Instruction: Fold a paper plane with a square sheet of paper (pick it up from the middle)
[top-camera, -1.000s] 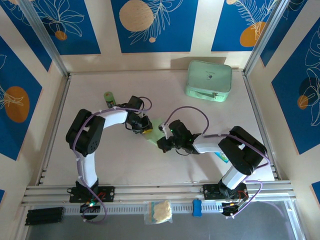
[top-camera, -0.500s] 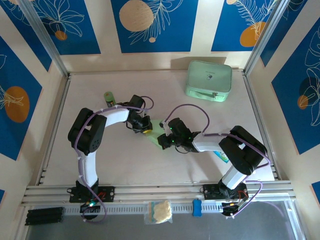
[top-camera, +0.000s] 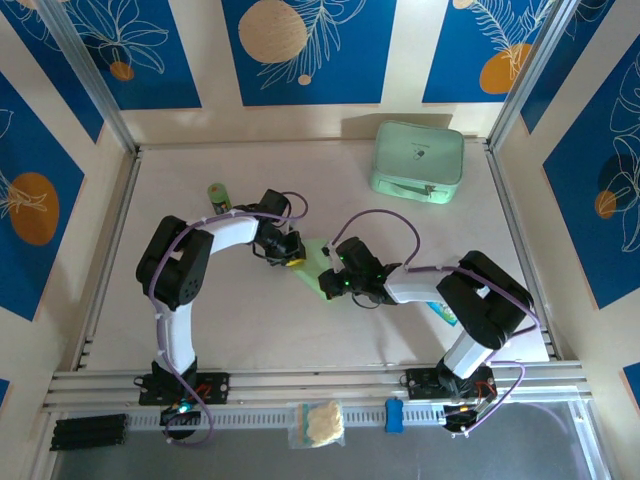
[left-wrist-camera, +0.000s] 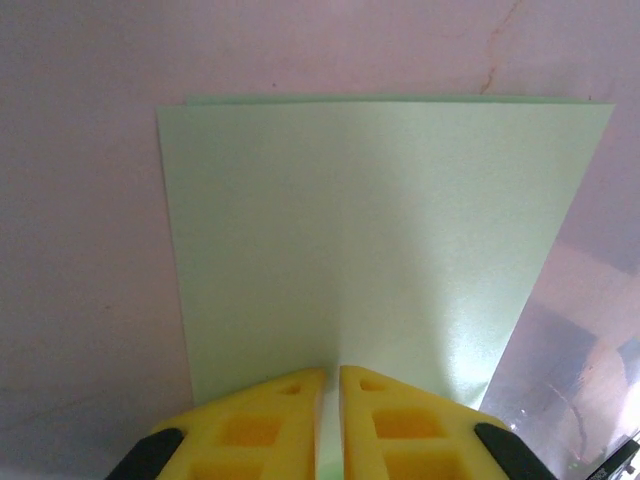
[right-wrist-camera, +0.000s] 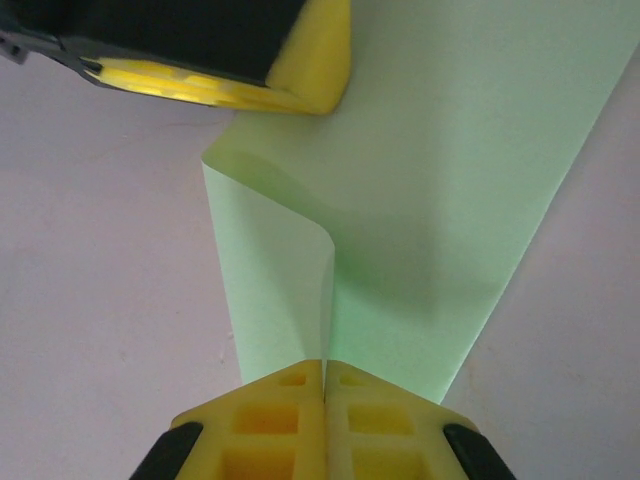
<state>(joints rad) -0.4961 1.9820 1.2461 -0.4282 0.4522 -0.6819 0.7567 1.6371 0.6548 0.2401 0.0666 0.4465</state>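
Observation:
The square sheet of paper (top-camera: 314, 256) lies mid-table between both grippers, pale green and folded double; two layers show along its far edge (left-wrist-camera: 380, 230). My left gripper (top-camera: 289, 257) sits at its left edge, the yellow jaws (left-wrist-camera: 331, 378) drawn to a narrow slit over the paper, and a faint ridge runs up from that slit. My right gripper (top-camera: 329, 285) is shut (right-wrist-camera: 324, 368) on the near edge of the sheet (right-wrist-camera: 450, 200), with one layer (right-wrist-camera: 275, 270) curling upward. Both of the left gripper's fingers (right-wrist-camera: 310, 70) are at the middle of that left edge.
A mint-green case (top-camera: 417, 160) stands at the back right. A small green bottle (top-camera: 216, 192) is behind the left arm. On the front rail lie a bagged item (top-camera: 321, 422), a blue piece (top-camera: 394, 415) and a black bar (top-camera: 88, 431).
The right gripper has shifted a little and turned slightly. The left gripper stayed where it was. Little has moved in the last half second.

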